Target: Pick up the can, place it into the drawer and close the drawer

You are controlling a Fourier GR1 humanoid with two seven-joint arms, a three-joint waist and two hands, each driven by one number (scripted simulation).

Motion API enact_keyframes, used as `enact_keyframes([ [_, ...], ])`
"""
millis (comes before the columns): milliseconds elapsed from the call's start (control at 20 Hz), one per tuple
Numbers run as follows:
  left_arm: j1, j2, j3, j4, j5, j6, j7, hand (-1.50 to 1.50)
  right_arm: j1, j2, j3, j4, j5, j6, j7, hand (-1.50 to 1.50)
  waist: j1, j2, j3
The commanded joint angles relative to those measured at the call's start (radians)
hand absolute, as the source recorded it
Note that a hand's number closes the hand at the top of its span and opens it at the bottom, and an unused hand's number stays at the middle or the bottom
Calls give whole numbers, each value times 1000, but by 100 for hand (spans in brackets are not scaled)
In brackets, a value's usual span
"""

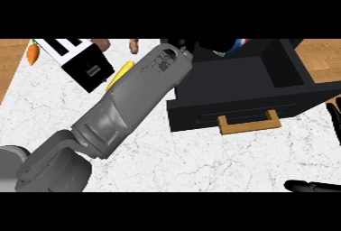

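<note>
My left forearm [126, 103] runs from the lower left up to the back of the open black drawer [240, 83]. There my left hand [210, 46] shows as dark fingers curled round the can [240, 43], of which only a blue, red and white sliver is visible. The can hangs over the drawer's rear part. The drawer is pulled out, with its wooden handle [250, 122] facing me. My right hand [314, 186] rests open at the lower right edge, its fingertips [335, 113] showing at the right edge.
A white and black toaster [83, 61] stands at the back left, with a carrot [32, 52] beside it. A yellow object [120, 74] lies partly under my left forearm. Two brown items [101, 43] sit at the far edge of the marble counter [200, 158].
</note>
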Motion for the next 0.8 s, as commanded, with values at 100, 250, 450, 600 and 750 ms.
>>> enact_keyframes([
  [100, -15, 0, -34, 13, 32, 65, 30, -150, -29, 5, 42, -74, 6, -19, 84, -150, -25, 1, -1],
  [250, 27, 0, -40, -10, 55, 96, -5, -150, -18, -24, -13, -1, -24, 13, 18, -150, -13, 0, 0],
  [450, 14, 0, -29, 21, 71, 92, -47, -150, -17, -15, 22, -33, 9, 6, 37, -150, -25, 8, -1],
  [600, 52, 0, -59, -25, 97, 133, -37, -150, -22, -23, 16, -47, 39, -7, 30, -150, -20, 0, -1],
  [750, 42, 0, -34, 0, 120, 142, -55, -150, -5, -49, 16, -78, 108, 5, -44, -150, -27, 4, -1],
])
